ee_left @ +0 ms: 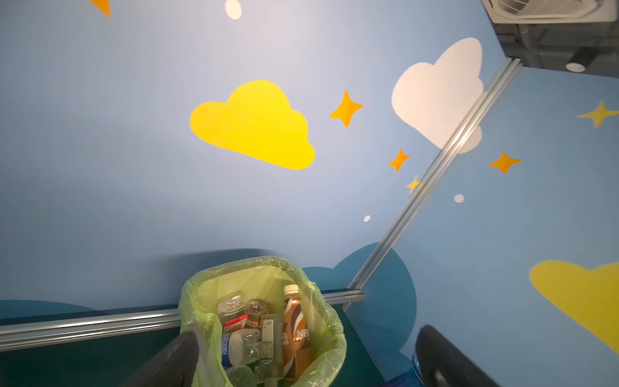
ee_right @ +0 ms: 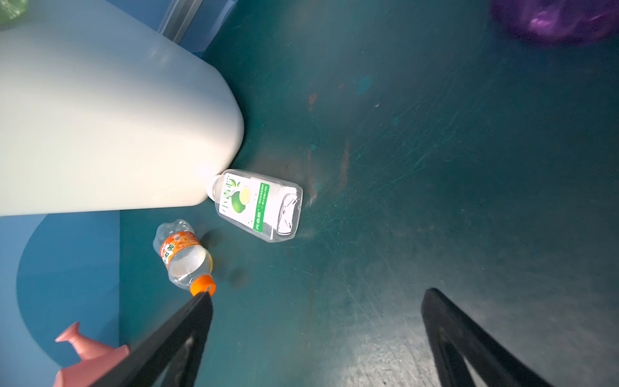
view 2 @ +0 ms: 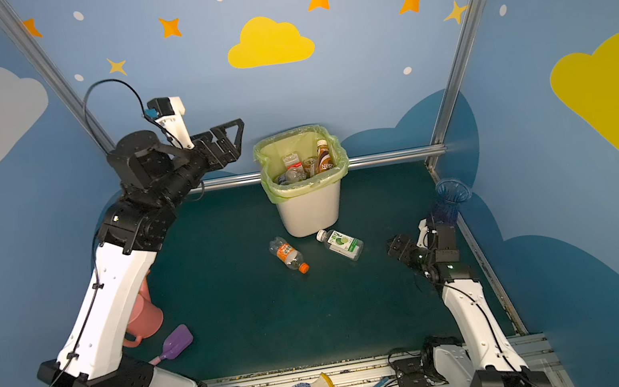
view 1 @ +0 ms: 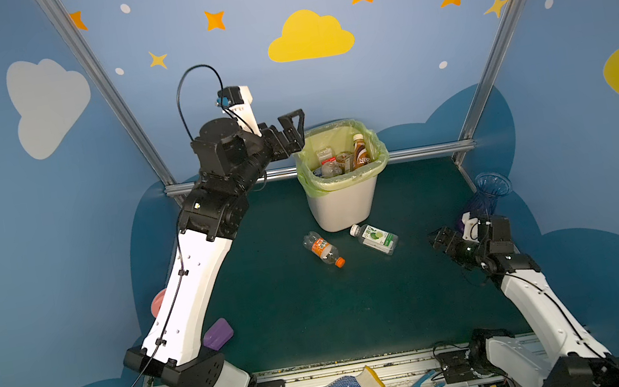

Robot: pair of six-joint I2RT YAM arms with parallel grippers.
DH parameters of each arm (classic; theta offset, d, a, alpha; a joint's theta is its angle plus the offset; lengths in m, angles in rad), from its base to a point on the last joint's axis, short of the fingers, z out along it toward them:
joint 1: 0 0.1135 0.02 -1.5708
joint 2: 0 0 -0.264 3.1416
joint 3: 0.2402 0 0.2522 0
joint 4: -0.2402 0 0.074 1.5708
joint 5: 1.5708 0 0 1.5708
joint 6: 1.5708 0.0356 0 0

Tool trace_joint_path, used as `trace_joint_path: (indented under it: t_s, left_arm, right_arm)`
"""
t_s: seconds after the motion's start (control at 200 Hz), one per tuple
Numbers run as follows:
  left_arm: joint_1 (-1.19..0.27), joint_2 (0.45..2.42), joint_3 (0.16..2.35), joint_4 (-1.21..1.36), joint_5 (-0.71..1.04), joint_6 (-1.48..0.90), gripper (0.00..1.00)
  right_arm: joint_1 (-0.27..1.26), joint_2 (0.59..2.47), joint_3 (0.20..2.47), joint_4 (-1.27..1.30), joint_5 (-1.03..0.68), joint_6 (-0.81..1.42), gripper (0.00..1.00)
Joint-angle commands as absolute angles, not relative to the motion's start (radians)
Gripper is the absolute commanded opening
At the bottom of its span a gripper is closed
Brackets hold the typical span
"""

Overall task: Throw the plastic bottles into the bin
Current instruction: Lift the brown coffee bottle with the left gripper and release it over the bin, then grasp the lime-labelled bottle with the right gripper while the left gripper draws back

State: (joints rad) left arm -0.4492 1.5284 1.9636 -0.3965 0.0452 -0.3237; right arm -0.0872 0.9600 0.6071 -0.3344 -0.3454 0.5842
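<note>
The task is mostly done, as far as I can judge. The bin (view 1: 343, 204) stands at the back of the dark green table (view 1: 360, 312), and its yellow-green liner already holds a heap of bottles. In the left wrist view I see a brown bottle (ee_left: 296, 331) with a pale cap leaning upright against the liner. Beside it are several clear bottles, one with a red label and one with a blue label. I cannot count them exactly, because they cover each other.

Two plastic bottles are left outside. Both lie on their sides on the table just in front of the bin. The orange-capped bottle (view 1: 323, 249) points its cap away from the bin. The lime-label bottle (view 1: 376, 238) lies beside it, apart from it, and its white cap is at the foot of the bin, touching it or nearly so.

The left gripper (view 1: 294, 131) hangs high beside the bin's rim with its jaws spread wide, and nothing is between them. The right gripper (ee_right: 318, 295) is low on the right side of the table, also wide apart and empty. It faces the two lying bottles, and the lime-label one is the nearer.

The pink watering can (view 2: 142, 313) and the blue vase (view 1: 488, 191) are not bottles and should stay where they are.
</note>
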Motion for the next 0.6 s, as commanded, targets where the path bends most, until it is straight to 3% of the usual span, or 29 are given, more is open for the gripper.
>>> trace_joint_path:
  t_s: [0.0,0.245,0.596]
  left_arm:
    - [-0.437,1.536,1.748,-0.411,-0.019,-0.348,1.0]
    - [-0.333,1.34,1.264,-0.302,0.007,-0.508,1.0]
    - [-0.198,1.154,0.886,-0.374,0.025,-0.602,1.0]
  right_arm:
    - [-0.058,1.004,0.621,-0.27,-0.393,0.561,0.97]
    - [0.129,1.244,0.823,-0.363,-0.251,0.291,0.98]
    - [0.294,1.592,1.06,-0.465,-0.113,0.003,0.98]
